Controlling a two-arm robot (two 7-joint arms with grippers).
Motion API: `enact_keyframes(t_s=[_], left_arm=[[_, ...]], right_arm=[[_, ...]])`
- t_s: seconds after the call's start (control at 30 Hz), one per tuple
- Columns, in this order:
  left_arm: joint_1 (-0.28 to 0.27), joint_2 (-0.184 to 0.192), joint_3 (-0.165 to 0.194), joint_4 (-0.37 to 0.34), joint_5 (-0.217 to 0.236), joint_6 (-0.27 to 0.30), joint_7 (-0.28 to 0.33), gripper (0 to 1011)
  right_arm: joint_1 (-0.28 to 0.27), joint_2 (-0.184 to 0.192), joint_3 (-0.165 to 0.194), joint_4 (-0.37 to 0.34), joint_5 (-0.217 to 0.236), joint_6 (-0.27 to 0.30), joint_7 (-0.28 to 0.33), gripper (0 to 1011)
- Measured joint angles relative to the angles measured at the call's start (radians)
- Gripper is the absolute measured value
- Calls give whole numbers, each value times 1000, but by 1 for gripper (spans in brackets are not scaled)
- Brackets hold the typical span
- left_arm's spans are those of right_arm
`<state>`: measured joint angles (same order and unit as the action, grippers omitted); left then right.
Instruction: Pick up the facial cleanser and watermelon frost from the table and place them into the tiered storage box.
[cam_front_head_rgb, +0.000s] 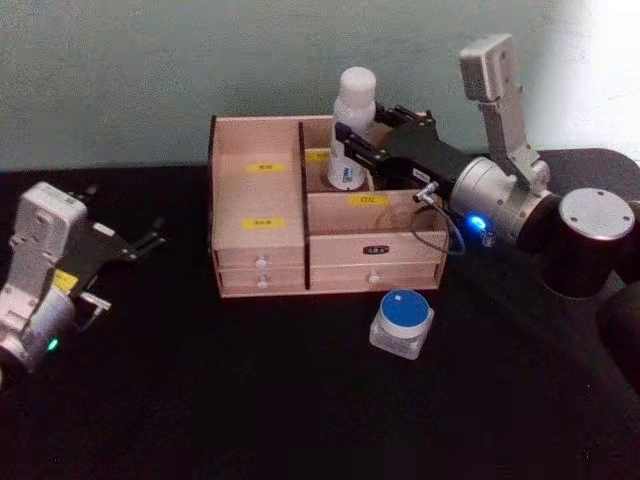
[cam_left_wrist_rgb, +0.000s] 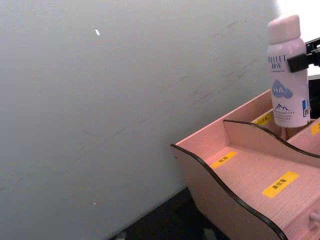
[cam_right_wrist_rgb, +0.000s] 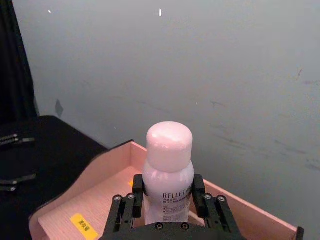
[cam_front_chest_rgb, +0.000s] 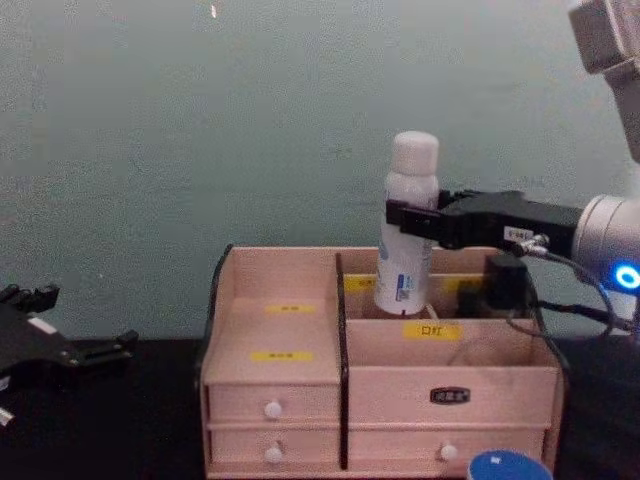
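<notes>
1. Worktop (cam_front_head_rgb: 250, 400) is black and carries the tiered storage box (cam_front_head_rgb: 256, 195) at the centre of the head view, with its small white-knobbed drawers facing the camera and its stepped, yellow-labelled compartments rising toward the grey wall behind
2. Reaching in from the right edge of the head view, over the upper right part of the box, the right claw (cam_front_head_rgb: 352, 145) is clenched on the facial cleanser (cam_front_head_rgb: 356, 100), gripping the white bottle around its body below the rounded cap
3. Upright, the facial cleanser has its lower end held over the rear compartment on the right half of the box, beside the dark central divider; in the chest view its base shows just above the compartment's front wall, so it does not yet rest on the floor
4. Small clear jar with a blue lid, the watermelon frost (cam_front_head_rgb: 402, 322) sits on the worktop just in front of the box's lower right corner, apart from both claws
5. At the left edge of the head view, well apart from the box, the left claw (cam_front_head_rgb: 126, 213) hangs with its fingers spread, holding nothing
</notes>
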<state>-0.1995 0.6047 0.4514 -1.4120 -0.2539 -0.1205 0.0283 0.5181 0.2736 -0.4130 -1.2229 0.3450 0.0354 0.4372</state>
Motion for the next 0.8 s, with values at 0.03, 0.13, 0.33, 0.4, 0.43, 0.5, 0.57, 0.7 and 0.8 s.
enact_keyframes(t_s=[0.03, 0.13, 0.33, 0.4, 0.43, 0.5, 0.57, 0.7, 0.8], left_arm=[[0, 0, 0, 0, 0, 0, 0, 1001], [0, 0, 0, 0, 0, 0, 0, 1001], [0, 0, 0, 0, 0, 0, 0, 1001], [0, 0, 0, 0, 0, 0, 0, 1001], [0, 0, 0, 0, 0, 0, 0, 1001], [0, 0, 0, 0, 0, 0, 0, 1001], [0, 0, 0, 0, 0, 0, 0, 1001], [0, 0, 0, 0, 0, 0, 0, 1001], [0, 0, 0, 0, 0, 0, 0, 1001]], right_arm=[[1, -1, 0, 4, -1, 0, 0, 589], [7, -7, -1, 20, -3, 0, 0, 589], [14, -14, 0, 44, -4, -3, 1, 589], [16, -17, 1, 52, -4, -4, 2, 589], [16, -18, 1, 54, -4, -4, 2, 589], [16, -20, 1, 61, -5, -4, 2, 589], [16, -21, 1, 65, -6, -4, 2, 589], [18, -26, 1, 81, -9, -3, 2, 589], [19, -29, 0, 91, -10, -1, 2, 589]])
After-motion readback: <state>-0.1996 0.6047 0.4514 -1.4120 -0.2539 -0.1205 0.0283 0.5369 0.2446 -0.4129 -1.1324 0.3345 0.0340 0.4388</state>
